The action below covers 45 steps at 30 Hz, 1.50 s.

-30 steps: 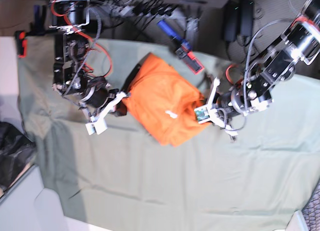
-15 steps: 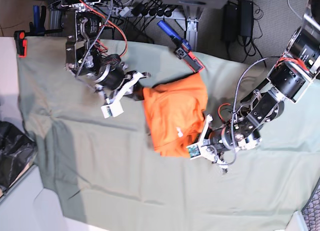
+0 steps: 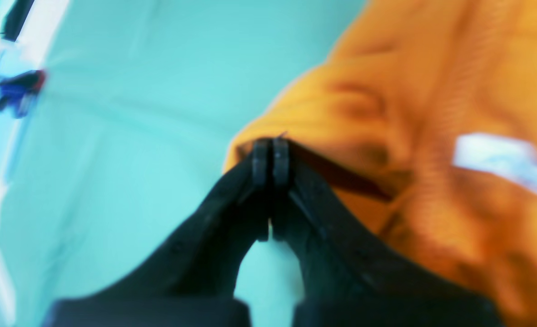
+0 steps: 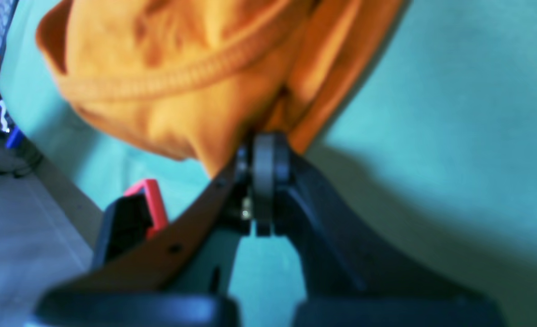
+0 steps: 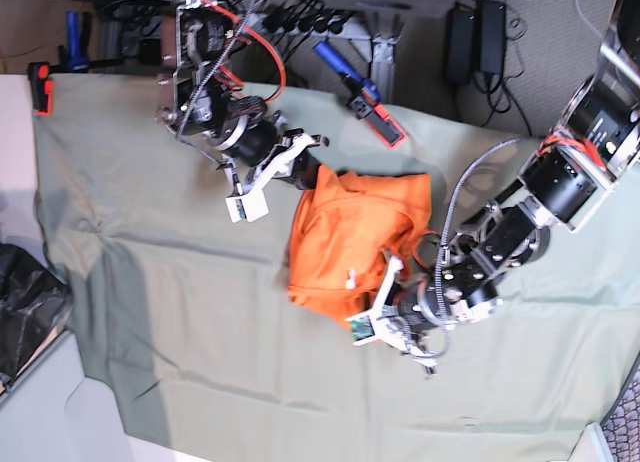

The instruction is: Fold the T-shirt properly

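Mid-sheet on the sage-green cloth sheet (image 5: 200,332), both grippers, left gripper (image 3: 270,156) and right gripper (image 4: 259,165), pinch the bright orange cotton T-shirt (image 5: 350,242) closed; uneven pulling could bunch it.

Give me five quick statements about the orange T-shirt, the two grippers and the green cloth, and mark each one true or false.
1. The left gripper is shut on an edge of the T-shirt. True.
2. The right gripper is open and clear of the T-shirt. False: it is shut on the shirt's fabric.
3. The T-shirt lies spread flat with both sleeves out. False: it is bunched into a compact heap.
4. A green cloth lies under the T-shirt. True.
5. A white tag shows on the T-shirt. True.
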Tool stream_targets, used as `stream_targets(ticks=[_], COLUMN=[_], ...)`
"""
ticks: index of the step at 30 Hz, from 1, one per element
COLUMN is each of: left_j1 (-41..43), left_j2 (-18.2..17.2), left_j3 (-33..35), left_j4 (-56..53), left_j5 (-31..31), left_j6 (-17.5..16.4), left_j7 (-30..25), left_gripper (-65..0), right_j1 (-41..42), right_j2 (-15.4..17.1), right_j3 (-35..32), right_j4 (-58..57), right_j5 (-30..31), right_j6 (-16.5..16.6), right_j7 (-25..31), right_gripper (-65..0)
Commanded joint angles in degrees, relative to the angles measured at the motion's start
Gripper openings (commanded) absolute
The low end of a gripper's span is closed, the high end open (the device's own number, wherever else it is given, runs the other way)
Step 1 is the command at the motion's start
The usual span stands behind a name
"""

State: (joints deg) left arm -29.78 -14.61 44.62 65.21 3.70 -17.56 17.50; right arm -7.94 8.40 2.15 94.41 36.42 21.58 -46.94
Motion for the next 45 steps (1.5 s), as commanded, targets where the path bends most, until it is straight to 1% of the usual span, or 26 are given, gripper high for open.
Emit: stream_targets(ticks=[1,2,5,8,10,13,16,18,20,22,25,28,31,34,35,38,40,42,44,45], left_j1=[-2.60,-2.60,-2.21,-1.22,-0.17,3.06,9.55,15.10,21.49,28.50,39.43,50.14,60.43,68.96,71.52,77.94,80.17,80.00,78.12,76.72], left_j2=[-1.18,-2.36,-6.58,-10.62,-12.63,-15.69,-19.58,-22.36,-24.59,-26.32,-27.34,-27.26,-26.32,-25.05,-25.05,-25.00,-24.76,-24.76,-24.74,-24.74], left_j3=[-0.59,-1.01,-2.34,-3.52,-4.50,-6.86,-11.52,-15.39,-19.71,-24.17,-30.86,-38.34,-45.66,-51.17,-52.09,-52.41,-51.30,-48.87,-45.99,-44.26], left_j4=[1.99,3.28,8.76,14.58,18.45,25.00,32.98,38.21,43.01,47.34,52.43,54.31,54.29,54.29,54.23,51.91,47.43,40.59,32.41,27.89], left_j5=[0.11,0.20,-0.63,-3.28,-5.05,-8.76,-10.95,-13.11,-16.26,-19.43,-21.99,-23.56,-27.08,-32.92,-34.82,-35.63,-35.63,-35.50,-35.15,-35.15], left_j6=[2.91,3.45,3.45,3.43,3.45,3.43,3.32,2.60,0.79,-2.03,-4.57,-4.57,-4.79,-8.83,-9.09,-9.03,-8.83,-8.85,-8.83,-8.81], left_j7=[-0.50,0.11,2.97,4.48,6.69,11.02,12.74,14.16,15.98,17.07,18.53,19.19,19.26,21.42,22.05,22.21,22.29,23.19,24.70,25.57], left_gripper=[-65.0,-65.0,-65.0,-65.0,-65.0,-65.0,-65.0,-65.0,-65.0,-65.0,-65.0,-65.0,-65.0,-65.0,-65.0,-65.0,-65.0,-65.0,-65.0,-65.0], right_j1=[0.61,0.61,0.61,0.61,0.59,0.42,-1.81,-4.42,-7.45,-10.95,-16.68,-23.41,-30.29,-36.37,-38.47,-44.00,-46.16,-47.21,-46.99,-46.86], right_j2=[0.15,0.15,0.17,0.55,0.96,2.36,4.59,6.19,7.69,9.14,10.97,11.45,11.43,11.37,11.10,9.42,8.66,8.61,8.79,9.11], right_j3=[1.14,1.97,4.68,7.39,9.03,11.41,14.51,16.57,18.25,19.32,19.65,19.65,19.65,19.63,19.63,19.63,19.56,19.45,19.45,19.45], right_j4=[1.44,1.73,2.71,3.76,4.39,5.60,8.20,10.54,12.66,14.38,16.83,20.61,23.61,23.87,23.85,22.49,20.09,16.41,11.69,9.01], right_j5=[0.87,0.85,0.87,0.87,0.90,1.70,3.45,3.76,3.98,4.79,5.79,6.47,6.43,5.31,4.15,-0.33,-1.99,-3.06,-4.81,-5.25], right_j6=[7.19,7.19,7.19,7.21,7.21,7.19,7.21,7.21,7.21,7.21,7.21,7.21,7.21,7.21,7.19,7.15,7.13,7.10,6.80,6.71], right_j7=[0.63,0.61,0.59,0.52,0.17,-2.51,-3.08,-3.08,-3.10,-3.23,-4.07,-4.59,-4.61,-4.61,-4.50,-3.96,-4.13,-5.35,-7.10,-7.13], right_gripper=[-65.0,-65.0,-65.0,-65.0,-65.0,-65.0,-65.0,-65.0,-65.0,-65.0,-65.0,-65.0,-65.0,-65.0,-65.0,-65.0,-65.0,-65.0,-65.0,-65.0])
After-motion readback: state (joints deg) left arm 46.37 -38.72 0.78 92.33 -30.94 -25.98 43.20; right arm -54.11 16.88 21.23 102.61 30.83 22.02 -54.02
